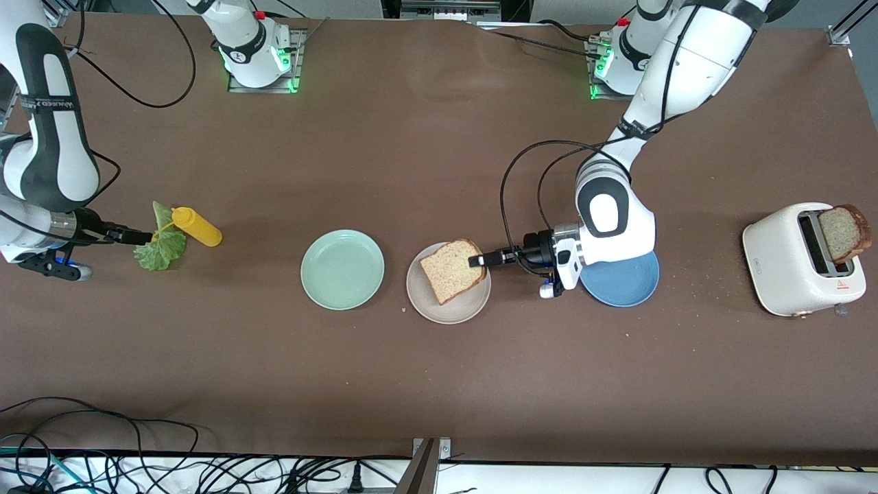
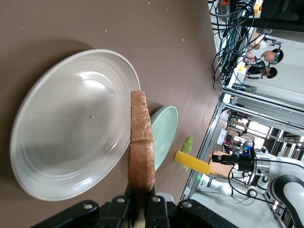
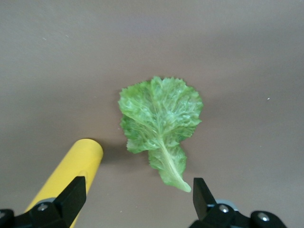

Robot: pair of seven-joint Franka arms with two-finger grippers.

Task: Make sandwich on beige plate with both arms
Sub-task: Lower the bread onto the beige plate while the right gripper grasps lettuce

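Bread slice held over beige plate; arm label illegible.

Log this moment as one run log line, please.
left gripper: shut on brown wheat bread slice over round beige plate | right gripper: open over ruffled green lettuce leaf, beside yellow bottle

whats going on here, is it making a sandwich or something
Yes, at an early stage. The left tool is shut on a bread slice, holding it over the beige plate. The right tool hangs open over a lettuce leaf beside a yellow bottle. Another slice sits in the toaster.
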